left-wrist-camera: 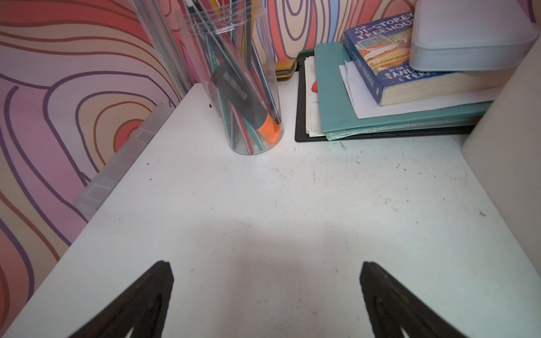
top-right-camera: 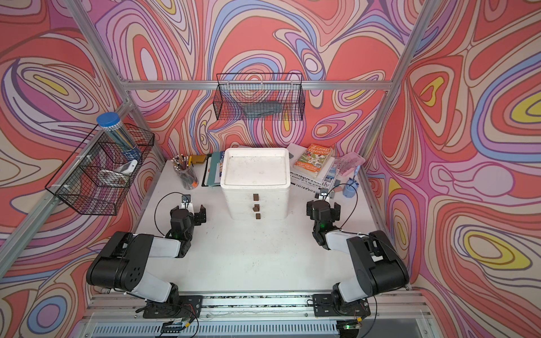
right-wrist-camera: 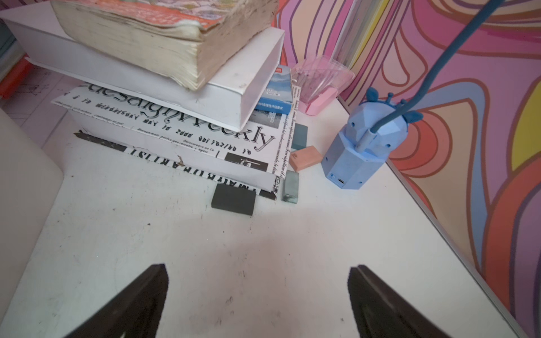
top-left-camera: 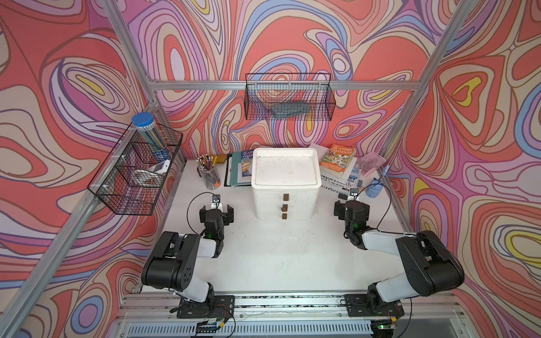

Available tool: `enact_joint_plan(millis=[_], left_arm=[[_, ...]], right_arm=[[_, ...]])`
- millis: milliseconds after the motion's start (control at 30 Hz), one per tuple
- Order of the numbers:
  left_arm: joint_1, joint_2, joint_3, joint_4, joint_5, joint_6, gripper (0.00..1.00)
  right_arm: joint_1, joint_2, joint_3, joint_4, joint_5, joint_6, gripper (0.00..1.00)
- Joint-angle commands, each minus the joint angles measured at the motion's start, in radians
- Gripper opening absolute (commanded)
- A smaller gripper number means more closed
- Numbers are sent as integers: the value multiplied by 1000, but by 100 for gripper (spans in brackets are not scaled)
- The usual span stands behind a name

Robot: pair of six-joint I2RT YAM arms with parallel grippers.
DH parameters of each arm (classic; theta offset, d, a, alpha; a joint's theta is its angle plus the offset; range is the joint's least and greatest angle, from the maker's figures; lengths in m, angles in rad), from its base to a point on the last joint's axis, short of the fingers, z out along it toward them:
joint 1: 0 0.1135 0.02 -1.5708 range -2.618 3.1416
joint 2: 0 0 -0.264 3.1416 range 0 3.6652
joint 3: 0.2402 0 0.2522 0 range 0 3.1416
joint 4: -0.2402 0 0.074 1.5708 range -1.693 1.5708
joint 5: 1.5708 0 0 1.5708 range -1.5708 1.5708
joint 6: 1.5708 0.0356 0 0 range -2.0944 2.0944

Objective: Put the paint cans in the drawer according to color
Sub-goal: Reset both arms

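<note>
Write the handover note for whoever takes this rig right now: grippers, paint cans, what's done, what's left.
Grippers: the left gripper is open and empty, over the bare table beside the drawer unit. The right gripper is open and empty on the unit's other side, near the book stack.
Things: no paint cans show in any view. All three drawers are shut.
Done: cannot tell. The cans may already be inside.
Left: open the drawers and check the sorting by colour, or else find the cans.
</note>
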Motion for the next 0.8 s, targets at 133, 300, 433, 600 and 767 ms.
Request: enact_joint_plan(millis=[133,300,433,600,767], left_arm=[[5,4,13,9,-21,-18,99],[5,5,15,4,-21,-19,98],[6,4,16,6,-21,-18,98],[29,3,35,-40,30,-31,98],[55,-7,35,-56,83,-45,99]], right_arm=[[-115,86,-117,485,-195,-34,98],[-184,142,-25,354,-276,21,98],[-213,128,-10,298,-326,46,98],[-214,129,-15,311,-320,41,98],[-214,130,-15,315,-320,43,98]])
